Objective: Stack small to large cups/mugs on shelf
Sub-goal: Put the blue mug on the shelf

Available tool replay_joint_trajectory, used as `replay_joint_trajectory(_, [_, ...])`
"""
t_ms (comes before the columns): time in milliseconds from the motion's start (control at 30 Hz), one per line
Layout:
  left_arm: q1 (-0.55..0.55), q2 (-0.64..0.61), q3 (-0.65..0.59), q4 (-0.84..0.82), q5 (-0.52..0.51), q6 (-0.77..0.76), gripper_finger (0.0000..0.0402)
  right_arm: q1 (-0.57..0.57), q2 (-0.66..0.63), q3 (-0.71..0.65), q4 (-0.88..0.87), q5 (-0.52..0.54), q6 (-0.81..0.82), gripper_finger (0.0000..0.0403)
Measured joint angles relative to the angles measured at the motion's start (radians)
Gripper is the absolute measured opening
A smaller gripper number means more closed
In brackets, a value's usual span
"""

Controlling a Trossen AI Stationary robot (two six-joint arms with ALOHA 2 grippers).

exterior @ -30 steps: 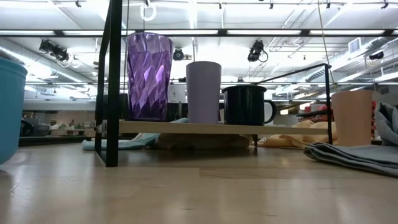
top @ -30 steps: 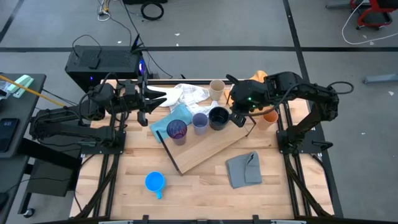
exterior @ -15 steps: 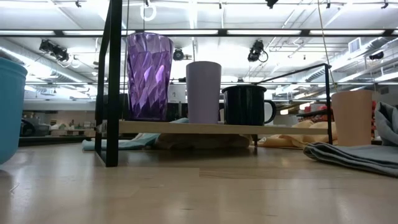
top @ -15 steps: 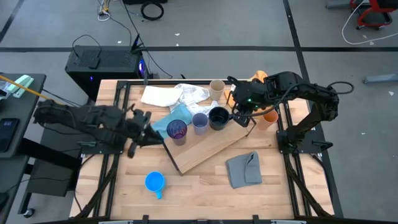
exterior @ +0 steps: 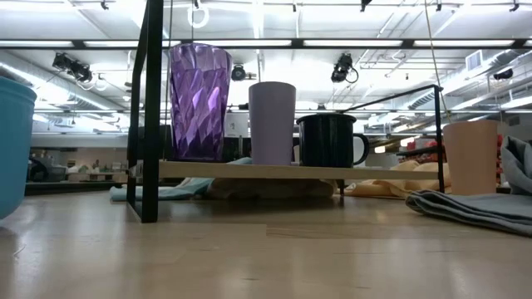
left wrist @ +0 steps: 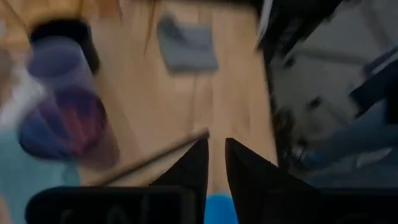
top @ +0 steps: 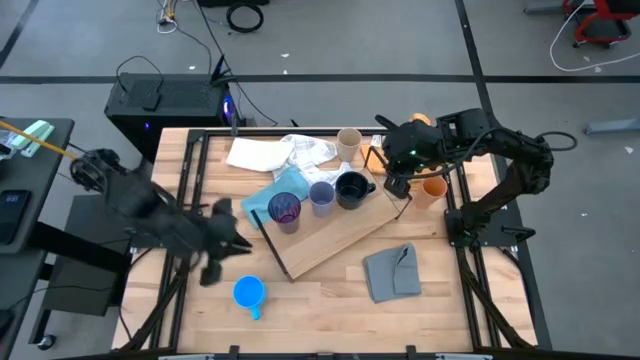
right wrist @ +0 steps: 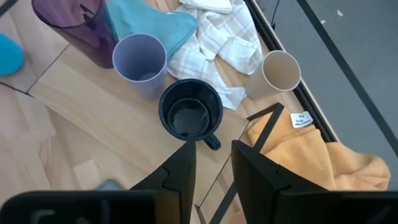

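Purple tumbler (top: 285,209), lavender cup (top: 321,196) and black mug (top: 351,187) line the shelf (top: 335,240) mid-frame by size; right claw (top: 398,186) hovers beside them, parted and empty, while left claw (top: 222,246), nearly together, nears the blue mug (top: 249,293).

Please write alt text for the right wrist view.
Right gripper, fingers apart, hovers over a black mug on the shelf, next to a lavender cup and purple tumbler; a beige cup stands beyond.

High view: overhead, facing straight down, covers whole table and both arms. Low view: at tabletop height, faces level across table into the room. Both share the shelf (top: 340,232) with black mug (exterior: 329,139). Right wrist view looks down closely on the same mug. Left wrist view: blurred, faces the tabletop.
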Motion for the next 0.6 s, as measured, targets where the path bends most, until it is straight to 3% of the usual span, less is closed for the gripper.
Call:
replay_joint_trajectory(300, [-0.087, 0.138, -0.020, -0.129, 0.071, -0.373, 0.0075, 0.062, -0.043, 0.000, 0.000, 0.000, 0.000, 0.0109])
replay_joint_trajectory(433, [-0.111, 0.197, -0.021, -0.275, 0.151, -0.604, 0.0074, 0.097, -0.063, 0.000, 0.000, -0.001, 0.014, 0.0109])
replay_joint_trajectory(600, [-0.112, 0.250, -0.020, -0.287, 0.250, -0.792, 0.0083, 0.125, -0.075, 0.000, 0.000, 0.000, 0.024, 0.0109])
